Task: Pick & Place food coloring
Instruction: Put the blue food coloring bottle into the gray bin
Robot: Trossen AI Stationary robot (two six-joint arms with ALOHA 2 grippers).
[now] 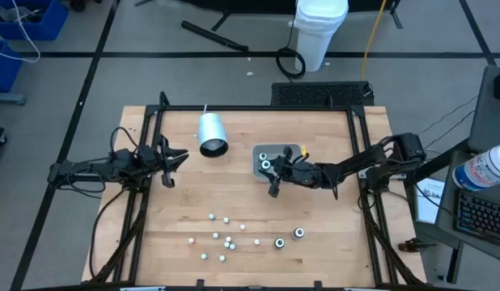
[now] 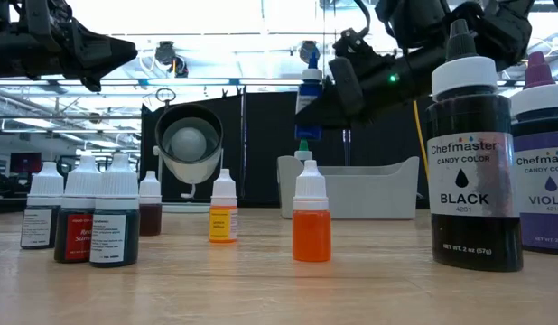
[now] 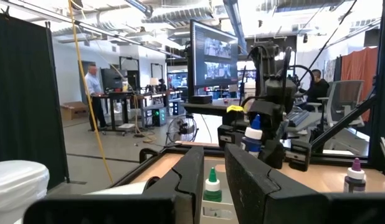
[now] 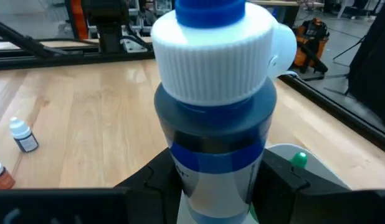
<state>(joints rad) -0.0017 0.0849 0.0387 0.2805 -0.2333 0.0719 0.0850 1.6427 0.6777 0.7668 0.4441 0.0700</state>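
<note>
The right gripper (image 1: 274, 183) is shown closed on a blue food-coloring bottle (image 4: 211, 93), the two dark fingers (image 4: 158, 180) pressed against the lower body while the ribbed white cap and blue tip stand clear above them. The bottle is carried above the table (image 1: 234, 162), over the grey tray (image 1: 297, 150), in which a green-tipped bottle (image 3: 212, 184) already stands upright. In the low view the held bottle (image 2: 308, 95) is seen in the air above the tray (image 2: 387, 185), its long axis close to vertical and its tip pointing upward. A slip or a tilt is judged the main risk, since the grip is taken low on a smooth round body and the heavier cap sits well above the pads; a fast descent could also knock the green-tipped bottle over or catch the tray wall. The remaining bottles (image 1: 226, 241) are scattered upright near the front edge of the table, well apart from the tray. The left gripper (image 1: 171, 162) waits near the left edge, fingers (image 3: 192, 180) narrowly parted and empty, beside the tipped metal cup (image 1: 211, 133).
</note>
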